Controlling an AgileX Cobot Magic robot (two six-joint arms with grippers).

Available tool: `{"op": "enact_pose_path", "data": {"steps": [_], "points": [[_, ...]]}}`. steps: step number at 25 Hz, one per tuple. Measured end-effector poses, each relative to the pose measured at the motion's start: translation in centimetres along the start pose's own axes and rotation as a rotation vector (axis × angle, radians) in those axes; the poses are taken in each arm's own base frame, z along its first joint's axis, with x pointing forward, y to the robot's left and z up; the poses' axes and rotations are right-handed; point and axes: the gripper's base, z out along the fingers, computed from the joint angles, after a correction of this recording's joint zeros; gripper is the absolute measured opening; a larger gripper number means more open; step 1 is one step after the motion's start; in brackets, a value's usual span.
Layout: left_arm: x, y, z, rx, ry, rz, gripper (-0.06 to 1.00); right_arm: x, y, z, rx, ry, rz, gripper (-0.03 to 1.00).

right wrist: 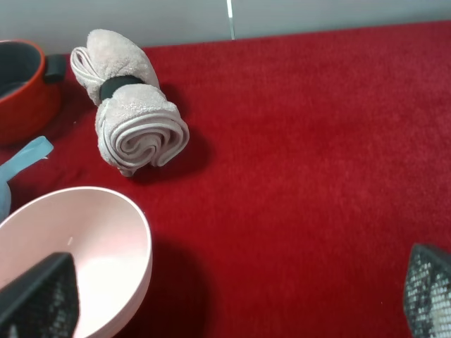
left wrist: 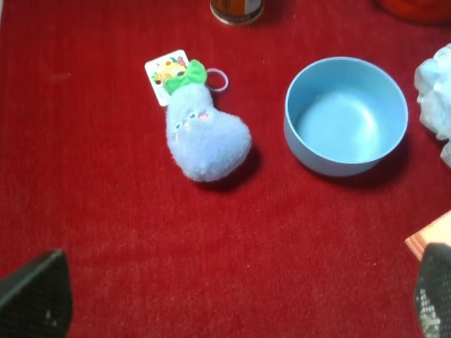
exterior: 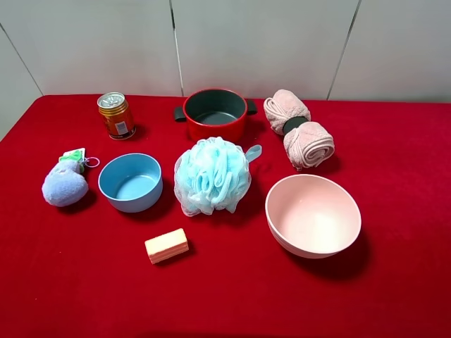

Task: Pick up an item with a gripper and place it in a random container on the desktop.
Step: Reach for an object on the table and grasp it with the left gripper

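Observation:
The fluffy light blue loofah (exterior: 211,176) with its pale ribbon loop (exterior: 253,151) lies mid-table, just in front of the red pot (exterior: 215,131), which has a dark grey inside and black handles. Neither gripper shows in the high view. In the left wrist view my left gripper (left wrist: 232,303) is open and empty above the red cloth; the loofah's edge (left wrist: 435,84) and a sliver of the pot (left wrist: 416,7) show there. In the right wrist view my right gripper (right wrist: 232,299) is open and empty; the pot (right wrist: 21,98) and ribbon (right wrist: 25,158) show at one side.
A light blue bowl (exterior: 130,201) and lavender plush toy (exterior: 65,186) sit left of the loofah. A pink bowl (exterior: 310,246) is at the right, a rolled pink towel (exterior: 298,129) behind it. A can (exterior: 116,115) stands back left. A soap bar (exterior: 166,246) lies in front.

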Motion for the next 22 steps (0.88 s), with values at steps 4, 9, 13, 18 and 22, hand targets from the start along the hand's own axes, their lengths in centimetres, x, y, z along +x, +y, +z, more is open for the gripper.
{"op": "enact_pose_path", "data": {"steps": [4,9,13,18,22], "points": [[-2.8,0.5,1.2,0.016,0.07,0.023,0.96,0.0,0.0,0.0,0.0,0.0,0.0,0.69],[-5.6,0.8,3.6,0.078,0.155,0.058,0.96,0.0,0.0,0.0,0.0,0.0,0.0,0.69],[-7.5,0.6,5.6,0.153,0.194,0.081,0.96,0.0,0.0,0.0,0.0,0.0,0.0,0.69],[-9.5,-0.8,8.1,0.211,0.213,0.156,0.95,0.0,0.0,0.0,0.0,0.0,0.0,0.69],[-10.9,-2.3,10.0,0.251,0.23,0.221,0.95,0.0,0.0,0.0,0.0,0.0,0.0,0.69]]}}
